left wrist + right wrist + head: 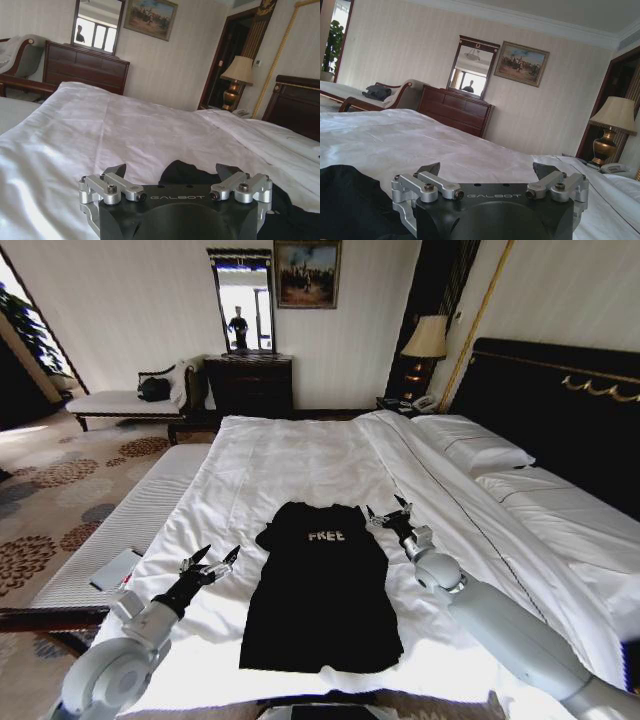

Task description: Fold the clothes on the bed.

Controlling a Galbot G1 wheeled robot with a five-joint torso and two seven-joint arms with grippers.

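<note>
Flanking T-shirt (322, 585) — both claws gaping, bed (300, 455)

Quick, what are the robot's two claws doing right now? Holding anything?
Left end effector: open, holding nothing, beside the T-shirt on the bed.
Right end effector: open, holding nothing, at the shirt's other shoulder.

Hotel bedroom: bed (300, 455), lamp (427, 340), dresser (248, 385).

Dark wooden dresser (249, 383), mirror (243, 304) above, framed painting (307, 273), lamp (425, 340) (unlit), pale bench (125, 400)
</note>
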